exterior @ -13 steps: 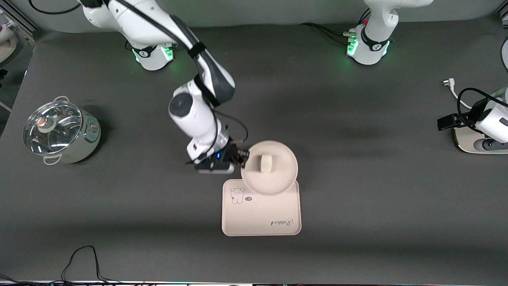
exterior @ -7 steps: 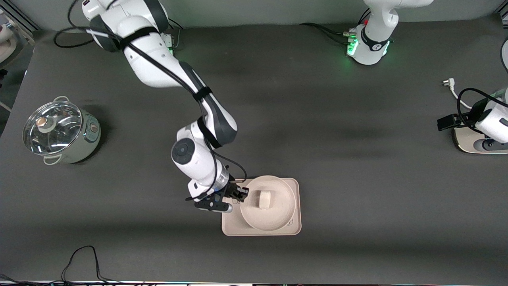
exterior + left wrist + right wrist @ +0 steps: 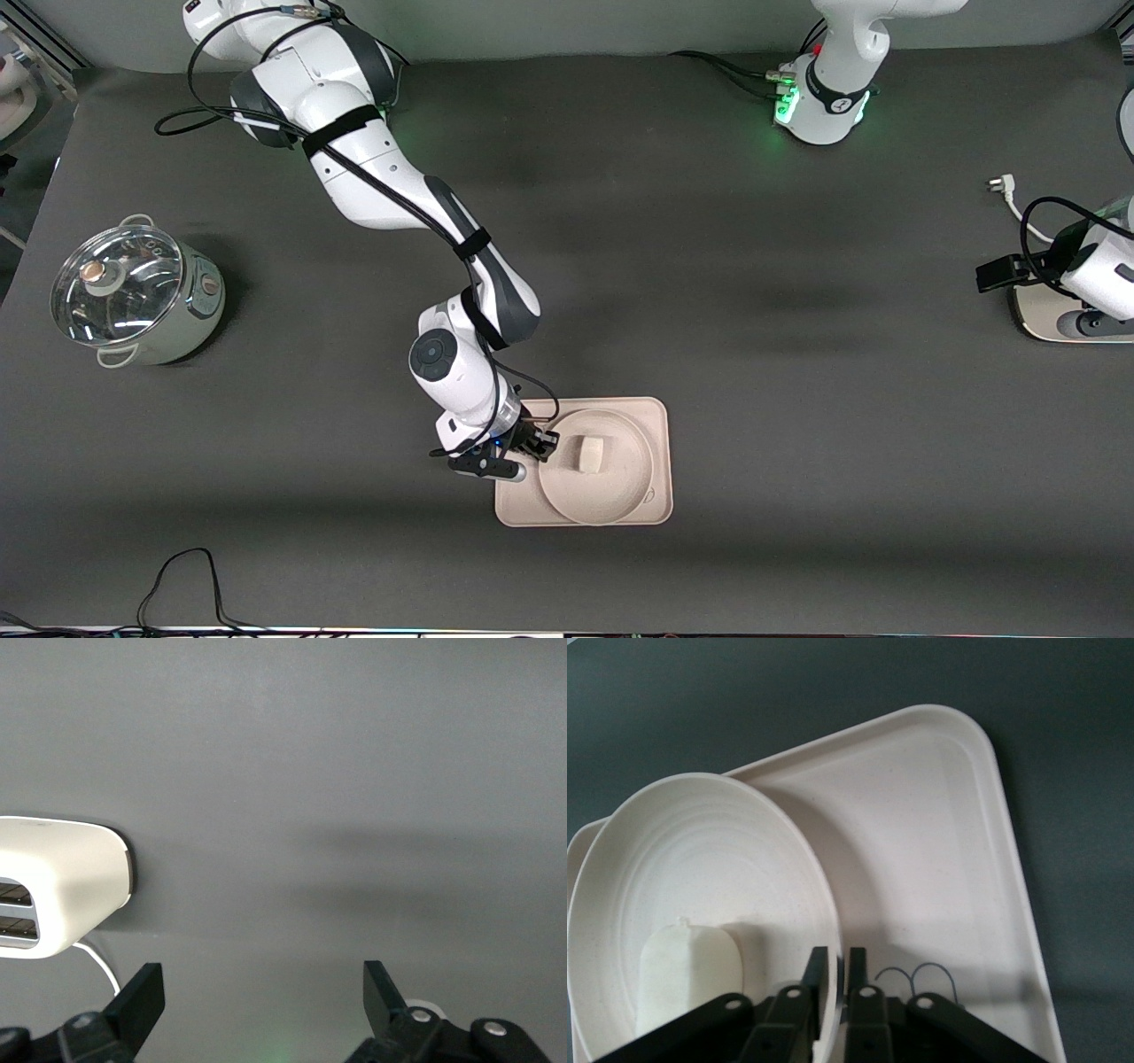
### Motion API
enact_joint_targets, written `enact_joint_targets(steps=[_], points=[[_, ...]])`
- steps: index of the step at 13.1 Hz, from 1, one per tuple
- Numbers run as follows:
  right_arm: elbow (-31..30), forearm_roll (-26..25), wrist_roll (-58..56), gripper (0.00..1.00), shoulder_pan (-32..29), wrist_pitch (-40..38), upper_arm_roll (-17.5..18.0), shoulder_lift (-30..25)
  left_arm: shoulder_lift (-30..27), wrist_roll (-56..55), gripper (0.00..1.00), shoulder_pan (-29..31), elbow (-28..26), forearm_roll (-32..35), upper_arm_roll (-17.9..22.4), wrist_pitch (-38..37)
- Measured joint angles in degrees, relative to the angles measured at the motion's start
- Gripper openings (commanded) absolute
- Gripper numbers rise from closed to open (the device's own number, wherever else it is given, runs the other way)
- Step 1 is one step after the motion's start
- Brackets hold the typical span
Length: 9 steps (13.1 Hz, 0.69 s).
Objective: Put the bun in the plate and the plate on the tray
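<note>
The round cream plate sits on the cream rectangular tray, with the small off-white bun in it. My right gripper is opening around the plate's rim at the edge toward the right arm's end. In the right wrist view the fingers stand slightly apart on either side of the rim of the plate, the bun lies inside it, and the tray is under it. My left gripper is open and empty at the left arm's end of the table, where that arm waits.
A steel pot with a glass lid stands at the right arm's end. A white appliance and a loose white plug and cable lie at the left arm's end. A black cable lies by the table's near edge.
My right gripper carried the plate with the bun toward the front camera, from the tray's edge to over the tray, and lowered it onto the tray. The left arm has not moved.
</note>
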Motion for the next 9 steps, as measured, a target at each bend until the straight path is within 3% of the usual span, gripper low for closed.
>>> enact_joint_targets(steps=[3, 5, 9], points=[[1.3, 0.0, 0.0, 1.00, 0.0, 0.0, 0.0, -0.1, 0.0, 0.0, 1.00, 0.0, 0.0, 0.0, -0.1, 0.0], [1.8, 0.0, 0.0, 1.00, -0.1, -1.7, -0.1, -1.4, 0.0, 0.0, 1.00, 0.0, 0.0, 0.0, -0.1, 0.0], [2.4, 0.0, 0.0, 1.00, 0.4, -20.1, -4.2, -10.3, 0.1, 0.0, 1.00, 0.0, 0.1, 0.0, -0.1, 0.0]])
